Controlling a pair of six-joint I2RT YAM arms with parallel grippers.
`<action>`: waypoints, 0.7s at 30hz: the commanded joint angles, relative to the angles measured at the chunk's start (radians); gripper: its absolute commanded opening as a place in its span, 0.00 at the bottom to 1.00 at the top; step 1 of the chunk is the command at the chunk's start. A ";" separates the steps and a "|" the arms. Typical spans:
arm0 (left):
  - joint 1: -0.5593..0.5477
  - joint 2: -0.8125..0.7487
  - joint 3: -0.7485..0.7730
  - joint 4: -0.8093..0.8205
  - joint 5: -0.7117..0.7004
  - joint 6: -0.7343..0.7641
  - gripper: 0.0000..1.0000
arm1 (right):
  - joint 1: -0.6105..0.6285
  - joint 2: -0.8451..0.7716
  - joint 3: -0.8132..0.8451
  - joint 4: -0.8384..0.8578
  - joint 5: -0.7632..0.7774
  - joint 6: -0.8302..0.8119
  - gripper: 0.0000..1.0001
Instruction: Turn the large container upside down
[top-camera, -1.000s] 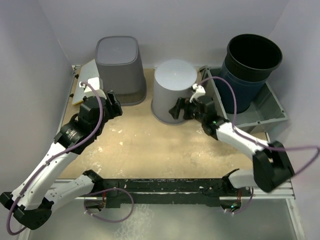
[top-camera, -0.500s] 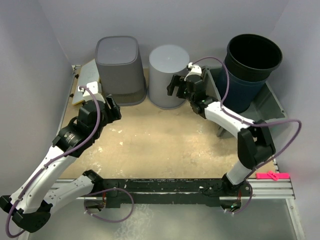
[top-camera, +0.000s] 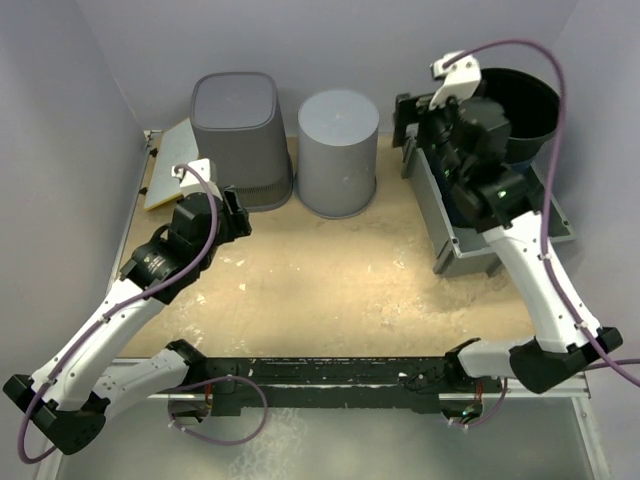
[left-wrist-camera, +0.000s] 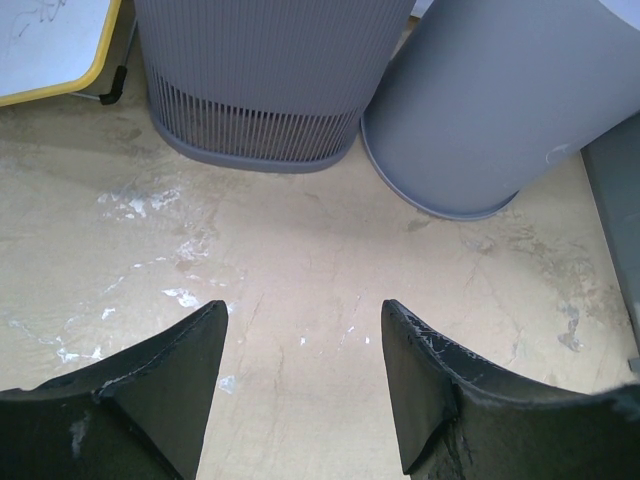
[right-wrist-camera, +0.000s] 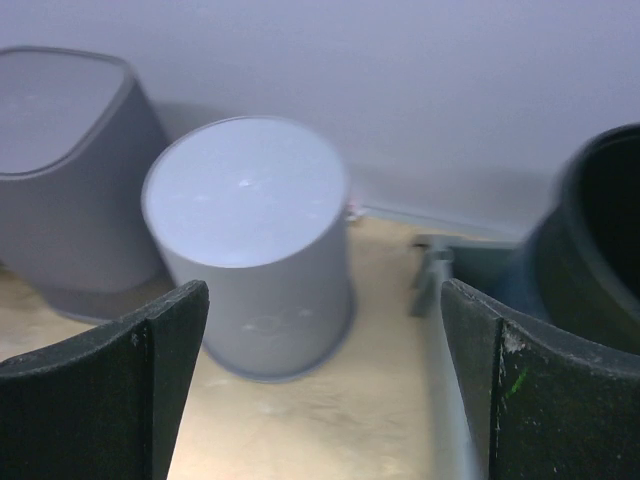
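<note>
Right gripper (top-camera: 408, 135), fingers spread wide and empty, raised over the grey tray (top-camera: 447, 225) beside the upright dark bin (top-camera: 520, 95). We see the left gripper (top-camera: 238, 218) likewise parted, holding nothing. The round grey container (top-camera: 338, 150) stands base-up just beside the ribbed bin (top-camera: 237, 135).

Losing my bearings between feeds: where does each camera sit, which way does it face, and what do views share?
Top external: above and behind the bases, looking down on the table; left arm, right arm show.
Left wrist: low, facing ribbed bin and round grey bin; left fingers below.
Right wrist: raised, facing the back wall, dark bucket right; right fingers in lower corners.
Shared: all show both bins.
</note>
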 joint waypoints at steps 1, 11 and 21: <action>0.005 -0.006 0.047 0.060 0.006 0.017 0.60 | -0.122 0.130 0.233 -0.267 0.087 -0.177 1.00; 0.006 -0.061 0.038 0.014 -0.002 0.002 0.60 | -0.352 0.414 0.593 -0.511 -0.063 -0.193 0.95; 0.006 -0.065 0.038 0.003 -0.001 0.002 0.60 | -0.440 0.445 0.551 -0.490 -0.234 -0.164 0.52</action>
